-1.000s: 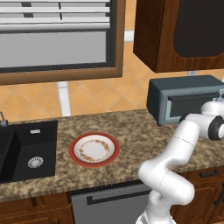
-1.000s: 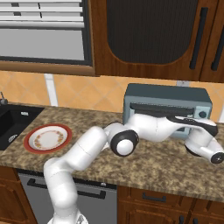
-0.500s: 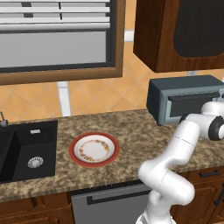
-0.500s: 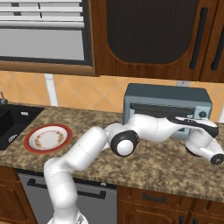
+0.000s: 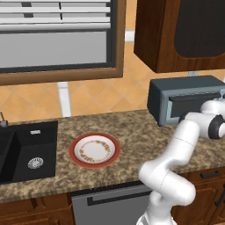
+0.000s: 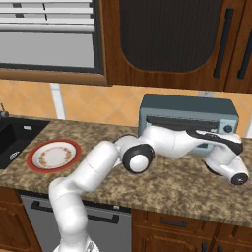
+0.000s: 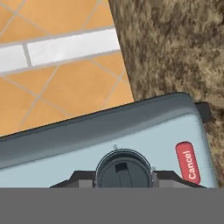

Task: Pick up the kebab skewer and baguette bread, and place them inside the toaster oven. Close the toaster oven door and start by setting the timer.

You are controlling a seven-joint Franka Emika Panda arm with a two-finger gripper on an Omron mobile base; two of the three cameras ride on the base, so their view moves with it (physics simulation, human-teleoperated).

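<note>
Only the arm has shifted slightly since a second ago: the arm stays stretched to the right end of the toaster oven [image 6: 189, 123], and the plate [image 5: 94, 150] lies where it lay.

Taking the toaster oven as the landmark and reading left to right in the left base view: far to its left is one black sink [image 5: 26, 151] sunk in the table [image 5: 132, 132]; nearer, still well apart from the oven, is one red-rimmed plate with a patterned middle. Then comes the one toaster oven, standing on the table against the tiled wall, its door [image 6: 174, 125] shut. No skewer or bread can be made out through the dark glass.

At the oven's right end, the hand [image 7: 124, 181] sits on one round dark timer knob [image 7: 124, 168] on the pale front panel. Its two dark fingertips [image 7: 74, 178] flank the knob, one on each side, closed in against it. Just right of the knob in the hand view is one red button marked "Cancel" [image 7: 189, 162].
</note>
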